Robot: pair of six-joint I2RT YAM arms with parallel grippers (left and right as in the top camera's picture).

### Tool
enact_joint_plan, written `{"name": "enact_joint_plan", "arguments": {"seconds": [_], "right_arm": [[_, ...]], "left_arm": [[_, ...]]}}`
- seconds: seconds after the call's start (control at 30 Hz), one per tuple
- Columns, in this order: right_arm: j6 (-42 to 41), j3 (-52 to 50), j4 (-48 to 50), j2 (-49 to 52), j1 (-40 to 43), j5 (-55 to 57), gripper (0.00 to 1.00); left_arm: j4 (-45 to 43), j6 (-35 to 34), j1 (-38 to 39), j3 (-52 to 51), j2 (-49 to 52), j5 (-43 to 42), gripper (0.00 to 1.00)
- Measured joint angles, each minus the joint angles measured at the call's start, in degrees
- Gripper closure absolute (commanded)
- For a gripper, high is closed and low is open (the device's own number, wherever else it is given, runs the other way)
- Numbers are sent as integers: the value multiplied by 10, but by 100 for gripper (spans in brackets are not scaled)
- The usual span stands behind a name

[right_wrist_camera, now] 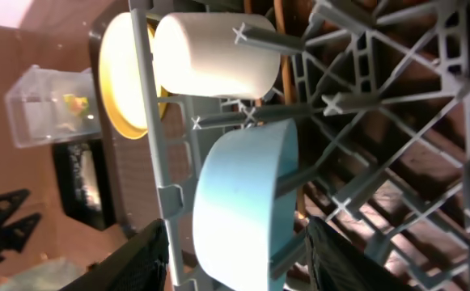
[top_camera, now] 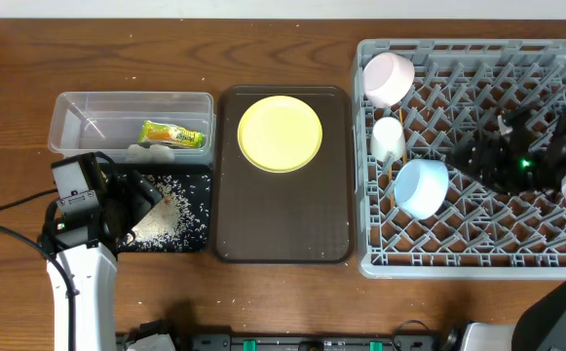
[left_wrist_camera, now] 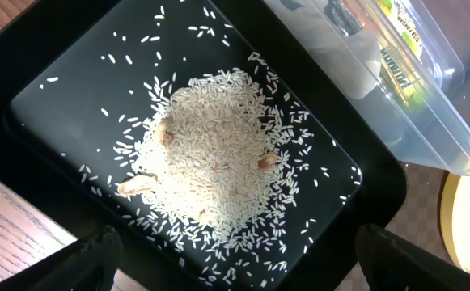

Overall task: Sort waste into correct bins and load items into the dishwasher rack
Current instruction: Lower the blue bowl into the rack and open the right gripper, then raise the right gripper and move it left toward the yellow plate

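Loosely heaped grainy rice sits in the glossy black tray under the wide-open left claw, while the right claw gapes empty at a smooth blue bowl.

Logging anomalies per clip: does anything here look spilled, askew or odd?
Loose white rice is strewn across the shallow black rectangular tray. A few tan lumps sit in the pile, unlike the grains. Nothing else stands out.

Yellow plate partly behind dishwasher rack
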State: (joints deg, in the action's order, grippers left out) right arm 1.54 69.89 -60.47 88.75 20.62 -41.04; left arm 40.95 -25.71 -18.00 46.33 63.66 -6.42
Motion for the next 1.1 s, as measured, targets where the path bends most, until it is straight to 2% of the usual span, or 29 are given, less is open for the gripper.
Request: {"name": "enact_joint_plan", "arguments": {"seconds": [0.27,0.5,0.63,0.83,1.1], "right_arm": [[-19,42,13,0,-93,111,55],[-34,50,38,0,-176,157,80],[-42,51,33,0,-213,175,89],[-72,51,-9,0,-256,260,92],[-96,51,-40,0,-262,319,92]], "left_arm": [[0,0,0,0,0,0,5],[0,0,0,0,0,0,5],[0,0,0,0,0,0,5],[0,0,0,0,0,0,5],[0,0,0,0,0,0,5]]}}
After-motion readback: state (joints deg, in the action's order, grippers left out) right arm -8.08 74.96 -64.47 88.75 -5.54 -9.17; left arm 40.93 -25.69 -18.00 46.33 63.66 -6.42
